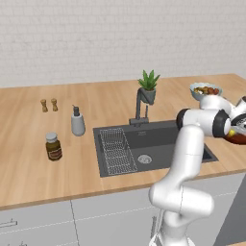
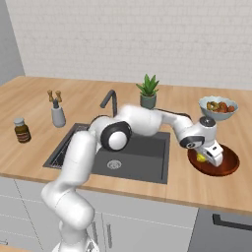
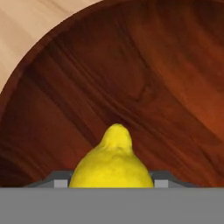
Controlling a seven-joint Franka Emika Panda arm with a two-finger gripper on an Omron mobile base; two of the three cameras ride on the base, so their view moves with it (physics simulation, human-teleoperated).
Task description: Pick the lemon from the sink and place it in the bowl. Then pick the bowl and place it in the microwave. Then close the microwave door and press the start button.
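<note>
The lemon [image 3: 113, 164] sits between my gripper's [image 3: 112, 181] fingers, low inside the reddish-brown bowl [image 3: 131, 78]. In the right base view the gripper [image 2: 204, 158] reaches down into the left part of the bowl [image 2: 227, 166], shut on the lemon [image 2: 201, 157]. The bowl [image 1: 238, 140] stands on the wooden counter to the right of the dark sink [image 1: 158, 139], and the arm partly covers it. The sink [image 2: 142, 147] holds a wire rack and a round drain. The microwave and its door are out of view.
A pale grey bowl of fruit [image 2: 218, 107] stands just behind the brown bowl. A potted plant [image 1: 148, 86] and the faucet [image 1: 139, 108] are behind the sink. A soap dispenser [image 1: 78, 122], a brown jar [image 1: 53, 146] and two small shakers [image 1: 49, 104] stand to the left.
</note>
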